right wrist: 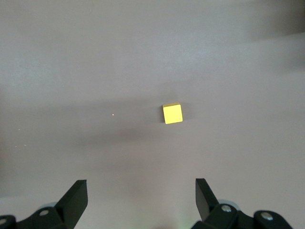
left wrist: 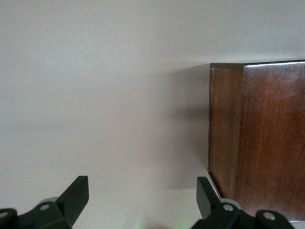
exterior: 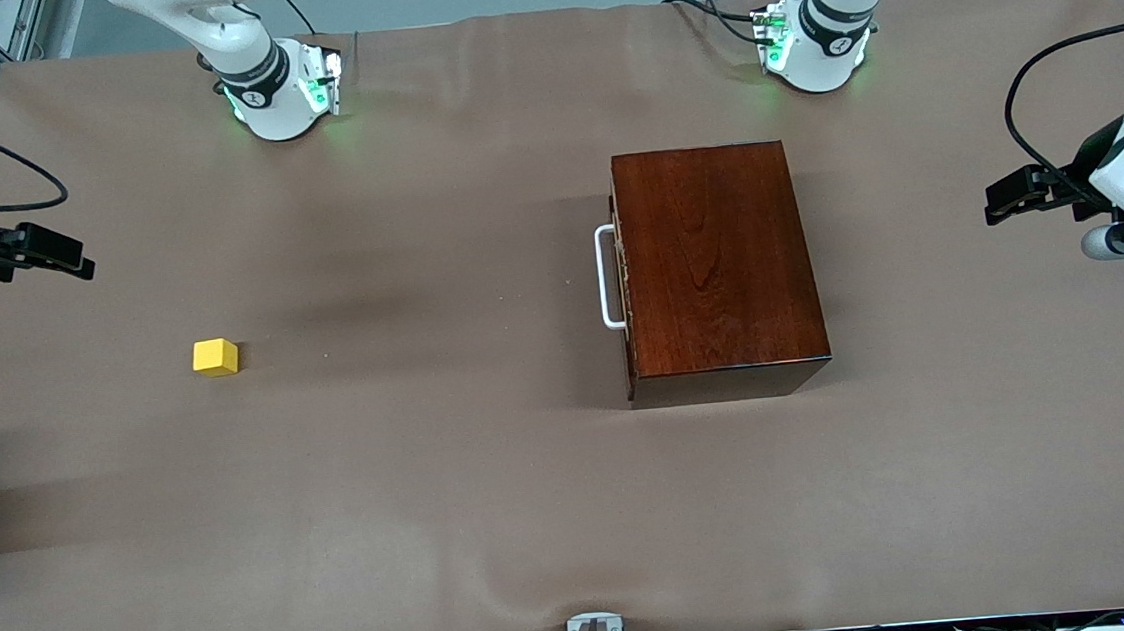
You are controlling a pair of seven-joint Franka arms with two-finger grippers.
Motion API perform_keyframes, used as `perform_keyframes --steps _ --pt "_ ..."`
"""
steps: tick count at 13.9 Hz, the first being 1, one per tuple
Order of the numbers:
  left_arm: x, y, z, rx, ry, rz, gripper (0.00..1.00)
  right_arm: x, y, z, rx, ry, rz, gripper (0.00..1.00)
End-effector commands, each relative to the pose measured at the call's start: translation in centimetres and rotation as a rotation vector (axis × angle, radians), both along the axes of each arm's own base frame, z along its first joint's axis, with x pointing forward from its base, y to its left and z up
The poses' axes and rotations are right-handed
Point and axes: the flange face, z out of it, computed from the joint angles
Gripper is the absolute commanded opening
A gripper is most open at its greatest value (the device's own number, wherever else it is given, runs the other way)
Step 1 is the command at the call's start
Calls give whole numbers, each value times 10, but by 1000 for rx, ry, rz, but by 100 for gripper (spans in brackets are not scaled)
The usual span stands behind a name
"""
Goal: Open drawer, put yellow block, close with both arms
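Both grippers hang released, the left gripper by the drawer, the right gripper over the open desk; your pull may drag the box

A wide table covered with a plain brown sheet carries everything here. A dark reddish-brown wooden box stands on it toward the left arm's end, its drawer shut, the white bar handle facing the right arm's end. A small yellow block lies on the sheet toward the right arm's end, well apart from the box. The two arm bases are mounted along the table's edge farthest from the front camera.
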Motion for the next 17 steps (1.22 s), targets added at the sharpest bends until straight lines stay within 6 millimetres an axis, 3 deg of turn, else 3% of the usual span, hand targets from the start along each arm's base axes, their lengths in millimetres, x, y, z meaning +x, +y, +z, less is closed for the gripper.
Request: perform_keyframes --steps 1,9,14,17 --pt "6 -1 -2 7 5 1 100 -5 4 9 -18 -4 11 100" --pt "24 -12 -6 -3 -5 127 100 -5 4 8 -19 -2 7 100" --pt "29 -64 -25 -3 16 234 100 -5 4 8 -19 -2 7 100" --pt "29 -82 -29 -51 35 278 100 -5 4 9 -19 -4 7 100"
